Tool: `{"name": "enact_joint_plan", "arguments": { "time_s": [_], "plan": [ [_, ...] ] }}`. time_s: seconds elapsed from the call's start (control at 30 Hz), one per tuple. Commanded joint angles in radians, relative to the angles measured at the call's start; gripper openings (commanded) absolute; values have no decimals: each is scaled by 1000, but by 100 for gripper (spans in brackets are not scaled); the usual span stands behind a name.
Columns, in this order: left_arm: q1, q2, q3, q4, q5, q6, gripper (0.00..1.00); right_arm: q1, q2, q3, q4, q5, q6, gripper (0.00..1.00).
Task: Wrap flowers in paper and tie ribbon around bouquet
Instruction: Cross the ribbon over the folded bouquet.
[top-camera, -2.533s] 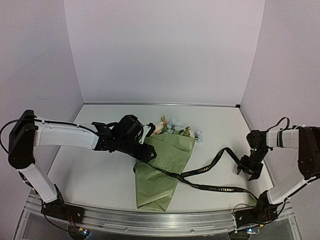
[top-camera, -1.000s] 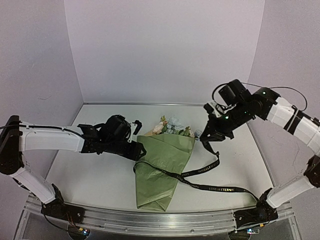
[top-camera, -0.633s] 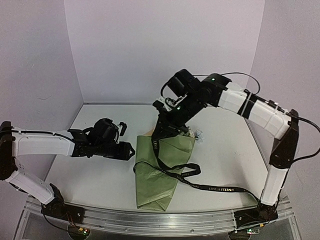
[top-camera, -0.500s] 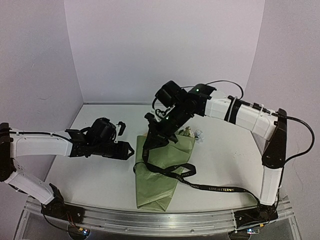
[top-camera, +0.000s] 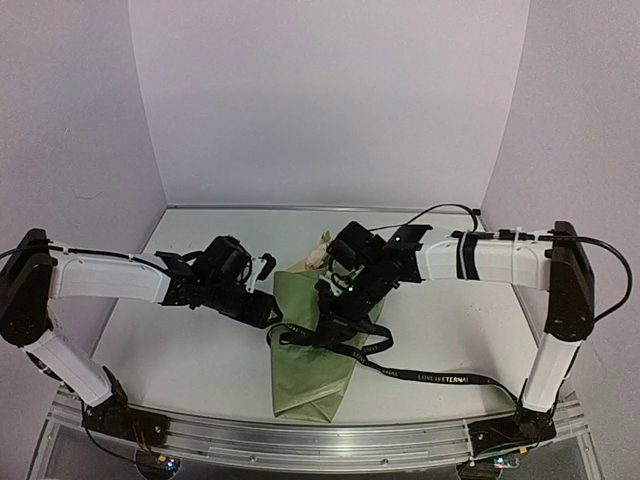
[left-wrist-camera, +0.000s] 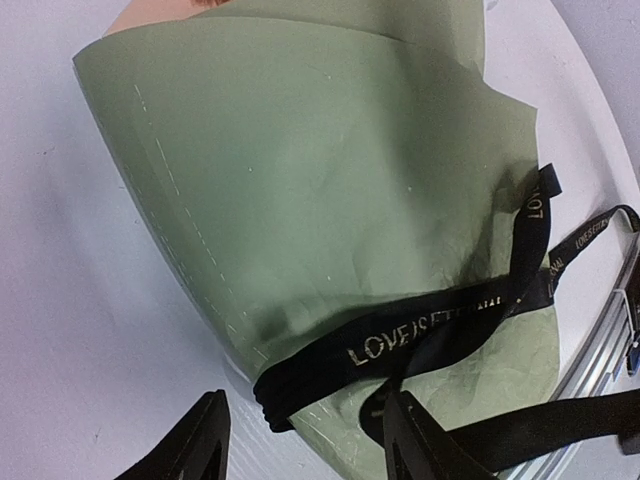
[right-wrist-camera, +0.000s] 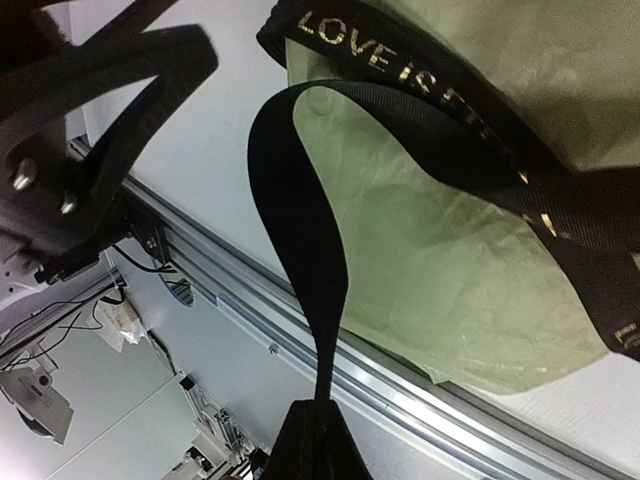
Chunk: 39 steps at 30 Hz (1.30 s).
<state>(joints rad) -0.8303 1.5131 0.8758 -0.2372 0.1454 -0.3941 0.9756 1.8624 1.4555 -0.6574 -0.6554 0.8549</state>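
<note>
The bouquet (top-camera: 318, 365) lies on the table as a cone of olive-green paper (left-wrist-camera: 300, 170), narrow end toward me. Only a cream bloom of the flowers (top-camera: 321, 253) shows past the right arm. The black lettered ribbon (top-camera: 352, 340) crosses the cone's middle, and its long tail (top-camera: 450, 378) trails right. My right gripper (right-wrist-camera: 318, 412) hovers over the cone (top-camera: 325, 322), shut on the ribbon's end, which rises in a loop (right-wrist-camera: 295, 220). My left gripper (left-wrist-camera: 310, 450) stands open at the cone's left edge (top-camera: 266, 310). The ribbon's bend (left-wrist-camera: 275, 395) lies just ahead of its fingers.
The white table (top-camera: 190, 350) is closed in by pale walls on three sides. A metal rail (top-camera: 300, 440) runs along its near edge. In the right wrist view the left gripper's dark fingers (right-wrist-camera: 110, 70) show close by at the upper left.
My right arm swung from the far right over the bouquet, carrying the ribbon's end across the cone and above its middle. The left gripper drew back left, then returned to the cone's edge.
</note>
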Motion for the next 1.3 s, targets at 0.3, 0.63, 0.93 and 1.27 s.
{"name": "enact_joint_plan", "arguments": {
  "time_s": [0.3, 0.63, 0.93, 1.27],
  "plan": [
    [-6, 98, 79, -22, 61, 59, 49, 10, -159, -14, -106, 33, -82, 0],
    [-16, 135, 94, -27, 43, 63, 33, 18, -25, 19, 62, 15, 12, 0],
    [-18, 115, 95, -16, 48, 70, 2, 20, 44, -9, 95, 85, 50, 0],
    [-18, 31, 39, -6, 72, 78, 0, 44, 66, -62, 119, 274, -36, 0]
  ]
}}
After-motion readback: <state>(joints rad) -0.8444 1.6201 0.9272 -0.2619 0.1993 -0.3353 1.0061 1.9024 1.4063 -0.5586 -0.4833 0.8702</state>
